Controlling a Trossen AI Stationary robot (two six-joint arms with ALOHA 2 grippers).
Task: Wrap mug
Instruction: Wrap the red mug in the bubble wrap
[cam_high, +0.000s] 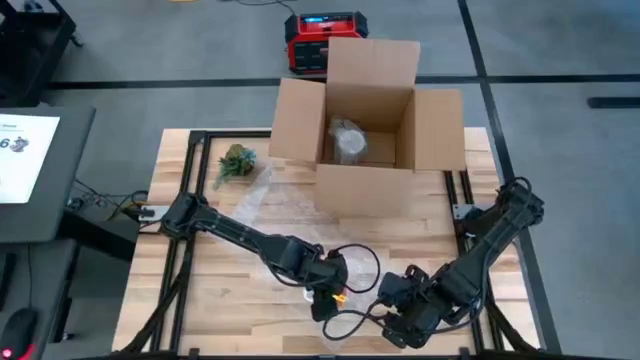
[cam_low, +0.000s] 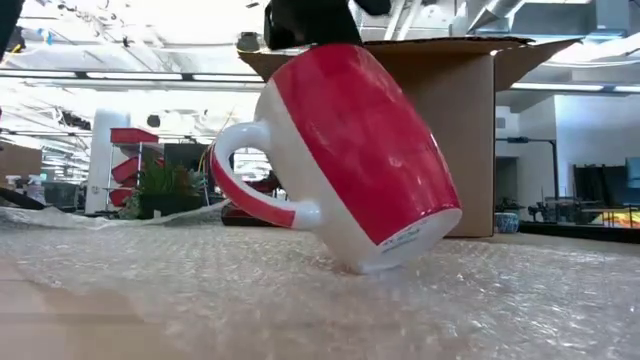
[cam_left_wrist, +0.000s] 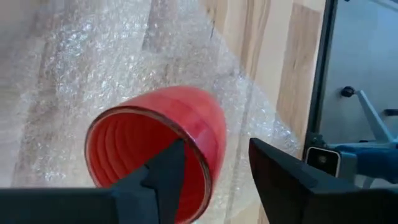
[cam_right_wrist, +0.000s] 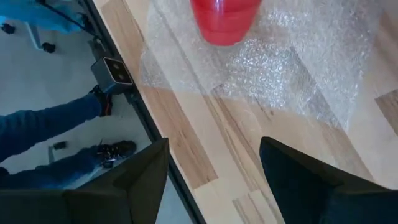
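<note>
A single digit — "6" — can be read on the white sheet (cam_high: 22, 155), far out beyond the left claw (cam_high: 330, 288). The small print on the mug (cam_low: 350, 150) base is too tiny to read.

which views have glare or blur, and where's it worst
Low view: ceiling lights blow out behind the tilted mug, and the near bubble wrap is soft. Left wrist view: wrap glints white and the left gripper blurs. High view: even light.

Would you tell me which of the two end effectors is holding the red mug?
The left end effector grips the tilted red mug by its rim, over the bubble wrap; the right end effector is open and empty.
</note>
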